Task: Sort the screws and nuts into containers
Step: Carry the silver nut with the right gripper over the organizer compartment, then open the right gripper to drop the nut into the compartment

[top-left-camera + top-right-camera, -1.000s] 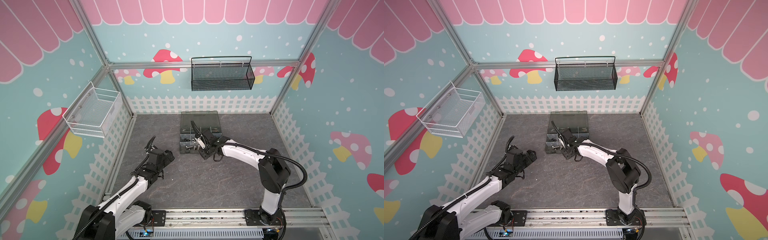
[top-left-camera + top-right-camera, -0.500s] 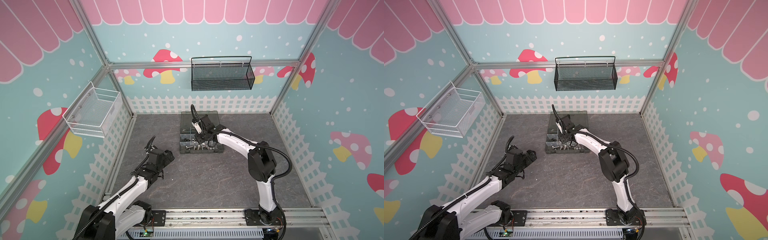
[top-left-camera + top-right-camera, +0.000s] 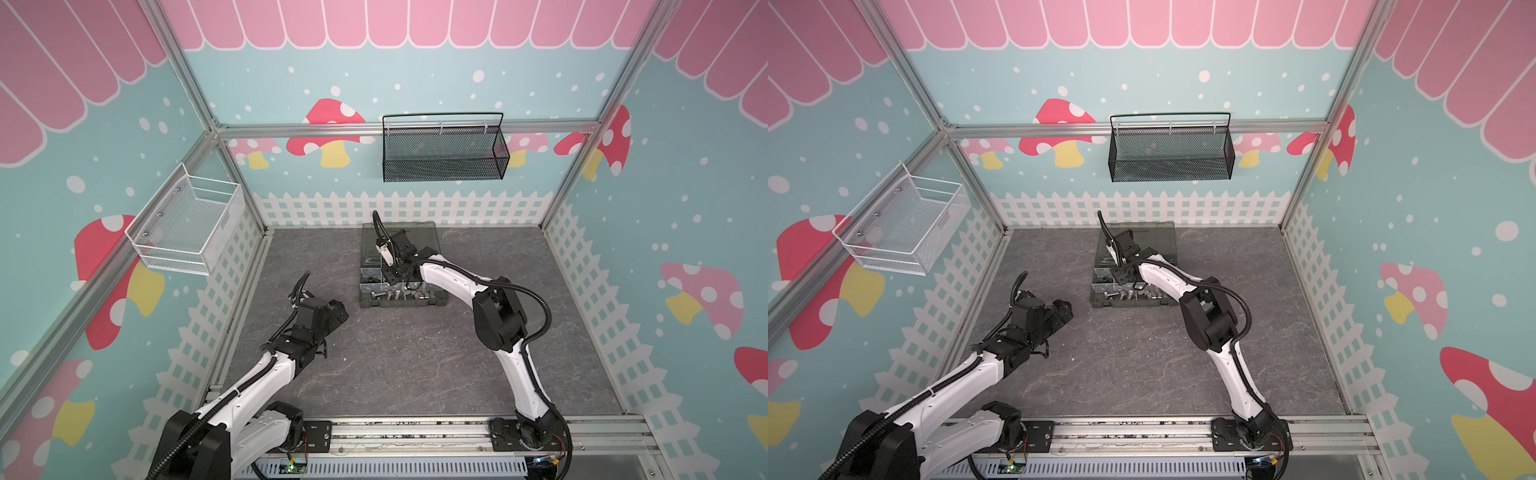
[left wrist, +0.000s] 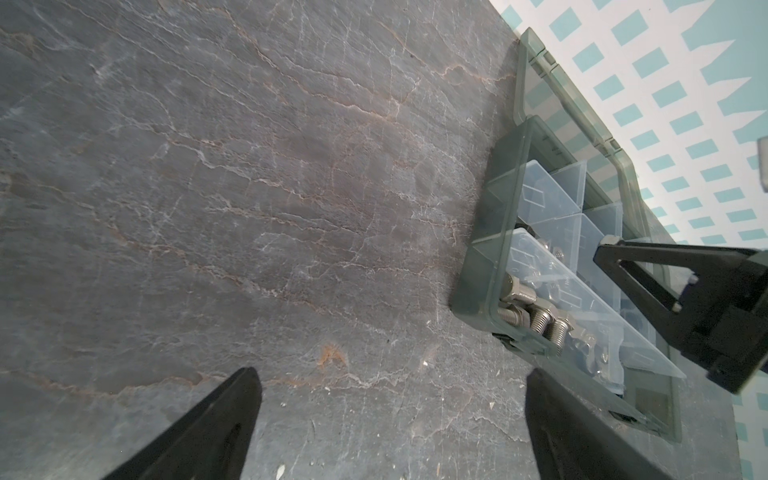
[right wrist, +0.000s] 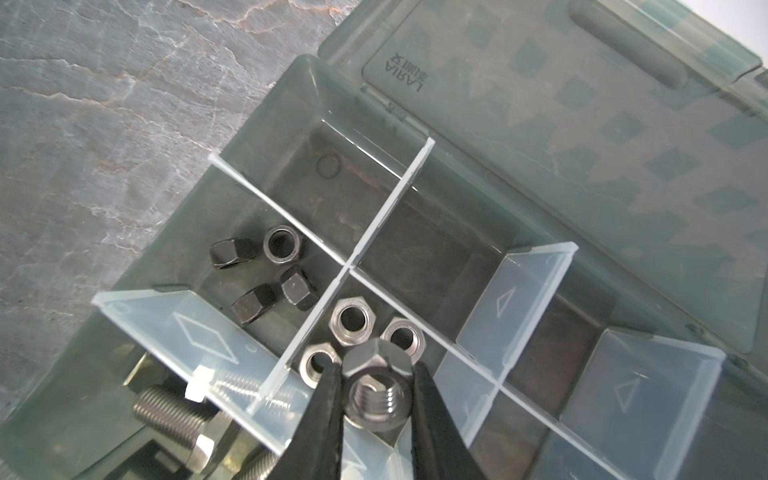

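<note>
**Bimanual cell, top and wrist views.** The dark grey organiser case (image 3: 401, 306) sits on the slate-patterned table (image 3: 395, 365), toward the back fence. Its smoky lid (image 5: 582, 124) is folded open and lies flat behind it.

The right gripper (image 5: 374, 368) reaches down into the case. Its jaws are nearly closed and pinch a single silver nut (image 5: 376, 395) by two opposite flats, with the threaded bore facing the wrist camera. This held nut sits over the compartment containing three loose silver nuts (image 5: 353, 322), just beside the clear cross divider (image 5: 386, 208). Whether it touches them cannot be told.

Across that divider, the neighbouring compartment holds four black nuts (image 5: 257, 270), clustered near the divider crossing. In the front row of the case, several silver screws (image 4: 536, 320) with hex heads lie piled against the end wall. In both top views the screws (image 3: 386, 296) show as a bright cluster at the front left of the case (image 3: 1129, 305), with the right gripper (image 3: 1118, 272) above the row behind them.

The left gripper (image 4: 392, 374) hovers over bare table, well apart from the case on its left side — jaws spread wide, nothing between them. In a top view the left gripper (image 3: 336, 311) points toward the case.
</note>
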You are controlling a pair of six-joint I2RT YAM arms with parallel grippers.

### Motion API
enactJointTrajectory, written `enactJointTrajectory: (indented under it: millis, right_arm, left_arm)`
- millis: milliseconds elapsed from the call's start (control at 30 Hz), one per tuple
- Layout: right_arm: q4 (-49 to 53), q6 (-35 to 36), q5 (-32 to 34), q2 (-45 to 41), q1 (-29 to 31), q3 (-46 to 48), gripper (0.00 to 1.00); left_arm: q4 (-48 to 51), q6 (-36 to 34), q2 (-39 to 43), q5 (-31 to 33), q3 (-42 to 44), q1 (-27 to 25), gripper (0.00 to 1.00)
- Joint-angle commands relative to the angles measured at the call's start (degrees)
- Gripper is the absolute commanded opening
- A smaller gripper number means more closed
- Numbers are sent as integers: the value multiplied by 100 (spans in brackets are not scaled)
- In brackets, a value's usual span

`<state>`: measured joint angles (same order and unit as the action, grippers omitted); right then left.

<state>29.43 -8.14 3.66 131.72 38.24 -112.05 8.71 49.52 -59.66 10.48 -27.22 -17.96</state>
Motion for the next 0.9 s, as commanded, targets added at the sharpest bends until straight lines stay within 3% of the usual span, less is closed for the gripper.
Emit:
enactJointTrajectory:
  millis: [0,433,867]
  right_arm:
    - [159,124,71,179,-32,-237,11]
    - [215,111,-54,249,-44,-240,32]
    - [259,111,-91,-160,-42,-124,37]
  left_arm:
    - [-18,76,88,-6,39,66,100]
    - [-4,84,98,-12,53,82,100]
    - [51,78,148,24,46,88,100]
